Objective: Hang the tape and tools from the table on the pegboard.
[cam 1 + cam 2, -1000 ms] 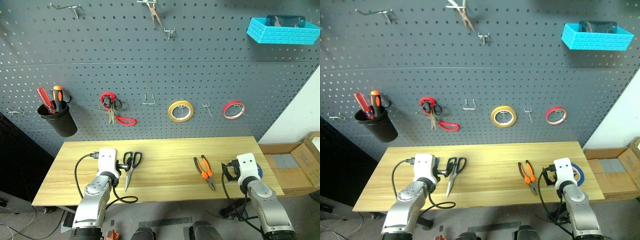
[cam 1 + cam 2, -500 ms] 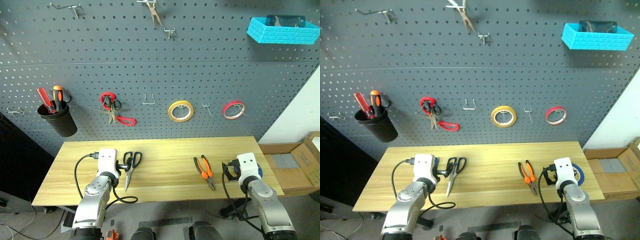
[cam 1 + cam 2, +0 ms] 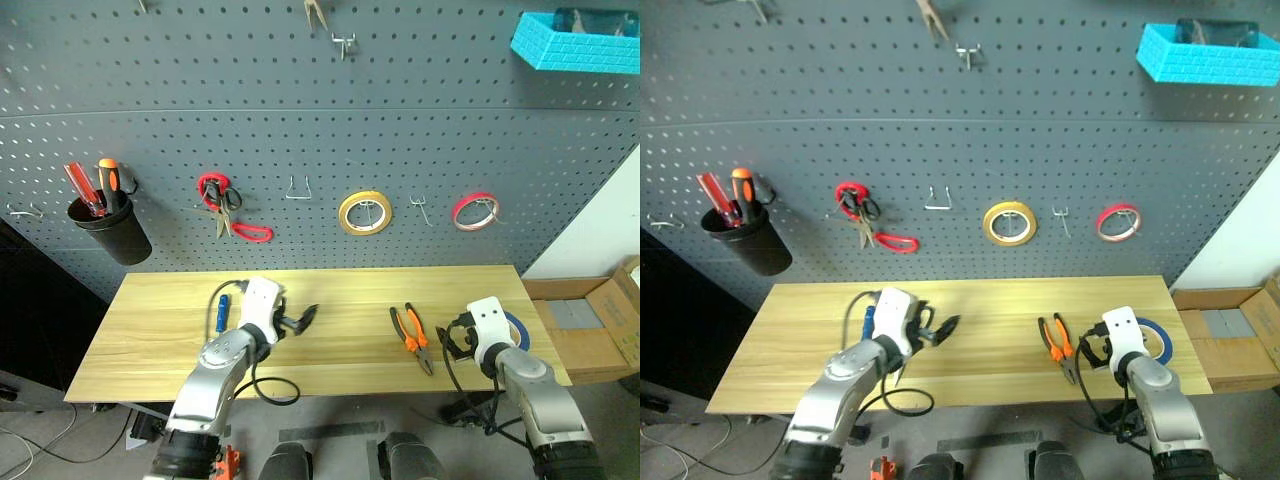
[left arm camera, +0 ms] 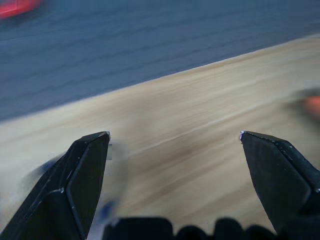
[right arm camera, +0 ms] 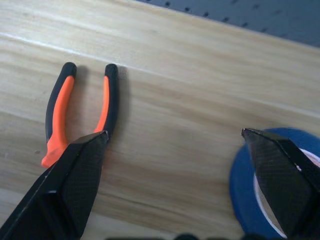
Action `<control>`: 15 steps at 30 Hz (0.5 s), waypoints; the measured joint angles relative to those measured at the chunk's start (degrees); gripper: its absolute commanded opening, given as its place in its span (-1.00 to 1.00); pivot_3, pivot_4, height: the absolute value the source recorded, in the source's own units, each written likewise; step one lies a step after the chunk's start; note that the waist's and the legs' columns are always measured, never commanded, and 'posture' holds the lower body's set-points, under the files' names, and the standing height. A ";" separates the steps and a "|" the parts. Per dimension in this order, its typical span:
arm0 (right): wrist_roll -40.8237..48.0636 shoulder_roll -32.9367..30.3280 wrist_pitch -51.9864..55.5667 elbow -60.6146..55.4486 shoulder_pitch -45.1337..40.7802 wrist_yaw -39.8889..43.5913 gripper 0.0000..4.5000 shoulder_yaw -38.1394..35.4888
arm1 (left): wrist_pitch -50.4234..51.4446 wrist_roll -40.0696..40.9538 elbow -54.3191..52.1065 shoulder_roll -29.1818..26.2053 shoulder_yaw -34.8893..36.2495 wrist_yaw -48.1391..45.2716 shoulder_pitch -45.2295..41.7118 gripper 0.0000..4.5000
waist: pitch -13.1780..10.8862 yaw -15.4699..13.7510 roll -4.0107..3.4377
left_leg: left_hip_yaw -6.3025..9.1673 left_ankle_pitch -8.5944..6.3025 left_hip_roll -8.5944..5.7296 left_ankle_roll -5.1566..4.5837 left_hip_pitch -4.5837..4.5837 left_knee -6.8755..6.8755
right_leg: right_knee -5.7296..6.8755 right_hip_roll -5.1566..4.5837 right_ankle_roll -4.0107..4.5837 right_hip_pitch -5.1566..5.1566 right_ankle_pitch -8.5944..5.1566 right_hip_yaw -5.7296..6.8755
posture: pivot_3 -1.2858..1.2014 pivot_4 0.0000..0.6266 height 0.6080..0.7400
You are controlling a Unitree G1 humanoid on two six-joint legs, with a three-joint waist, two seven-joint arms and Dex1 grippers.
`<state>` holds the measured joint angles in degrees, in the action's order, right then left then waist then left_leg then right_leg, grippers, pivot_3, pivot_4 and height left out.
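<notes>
Backing wooden table [image 3: 350, 300]: dark grey pegboard [image 3: 400, 150].

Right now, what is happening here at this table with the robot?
The robot holds nothing yet. Its open left gripper hangs above the table, over where the scissors lie. Its open right gripper hovers between the pliers and the blue tape. The pegboard has free hooks.
</notes>
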<state>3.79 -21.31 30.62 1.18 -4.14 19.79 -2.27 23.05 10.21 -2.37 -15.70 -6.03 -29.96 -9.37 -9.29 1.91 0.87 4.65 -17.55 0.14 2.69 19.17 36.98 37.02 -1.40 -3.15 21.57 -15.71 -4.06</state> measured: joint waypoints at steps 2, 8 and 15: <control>0.78 -1.38 1.67 2.15 -2.24 0.80 1.00 -1.11 | -0.29 0.13 0.10 -0.16 -3.00 -4.01 -3.03 0.99 | -0.34 0.05 -0.05 | 0.00 0.01 0.00 0.00 0.60 0.04 | 0.03 0.00 0.02 0.56 0.02 0.00 | 0.00 -0.31 1.00; 3.45 -4.85 8.95 7.11 -8.15 1.04 1.00 -7.03 | -4.69 0.51 6.53 0.22 -11.31 -17.59 -13.49 0.99 | -2.32 0.16 -0.13 | 0.06 -0.04 0.01 -0.09 0.88 0.02 | 0.04 -0.05 0.07 0.80 0.05 0.09 | -0.02 -0.17 1.00; 5.34 -4.62 16.15 6.28 -8.09 0.01 1.00 -8.72 | -19.58 -5.71 20.94 4.10 -18.50 -24.76 -22.61 0.99 | -4.73 1.08 -0.11 | 0.08 -0.07 -0.17 -0.16 1.85 0.37 | 0.28 -0.26 -0.01 1.68 0.09 0.09 | -0.05 -0.02 1.00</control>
<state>9.12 -25.93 46.76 7.47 -12.23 19.80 -10.99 3.48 4.50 18.56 -11.60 -24.54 -54.72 -31.98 -14.02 2.99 0.76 4.72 -17.62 -0.03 2.53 21.03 37.35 37.30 -1.66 -3.15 23.24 -15.62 -3.97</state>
